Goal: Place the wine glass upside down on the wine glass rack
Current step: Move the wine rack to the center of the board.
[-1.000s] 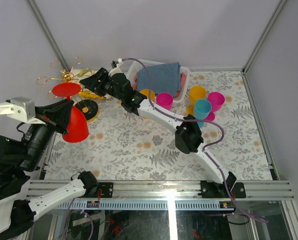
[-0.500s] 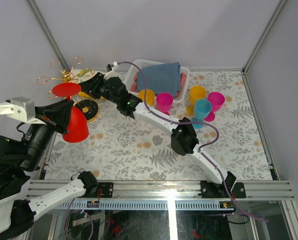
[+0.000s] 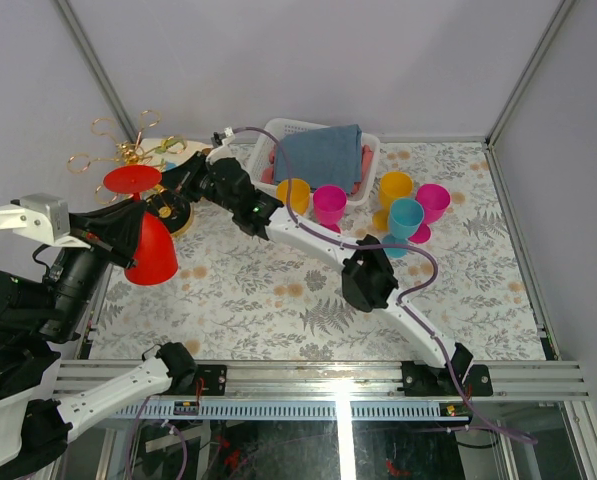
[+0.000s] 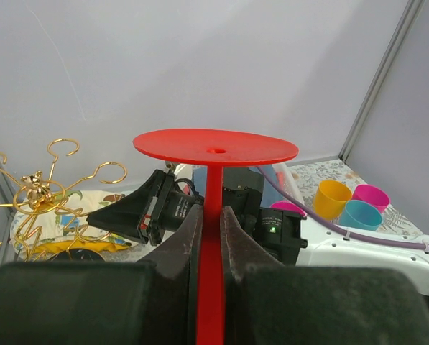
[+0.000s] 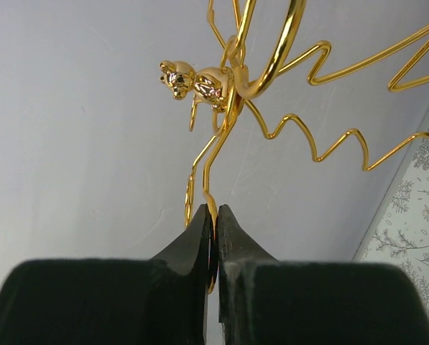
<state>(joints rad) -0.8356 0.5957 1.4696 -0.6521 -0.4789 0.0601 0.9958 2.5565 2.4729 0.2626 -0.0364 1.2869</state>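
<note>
An upside-down red wine glass (image 3: 150, 250) hangs over the table's left edge, its round foot on top (image 4: 215, 146). My left gripper (image 3: 135, 214) is shut on the glass's stem (image 4: 212, 215). Just behind it at the far left stands the gold wire wine glass rack (image 3: 126, 153), with loop-ended arms (image 4: 38, 190) and a dark round base (image 3: 168, 209). My right gripper (image 3: 178, 180) reaches across to the rack and is shut on one thin gold wire arm (image 5: 214, 212). The rack's top knot (image 5: 214, 83) shows above the fingers.
A white basket (image 3: 370, 143) holding a blue cloth sits at the back. In front of it stand an orange cup (image 3: 295, 190) and a pink cup (image 3: 329, 201); an orange (image 3: 395, 186), a teal (image 3: 405, 216) and a magenta cup (image 3: 432, 200) stand to the right. Grey walls close the back and sides.
My right gripper has reached left to the rack and shut on one of its wire arms; the rack's wires have shifted slightly left. The left arm and glass have stayed still.
</note>
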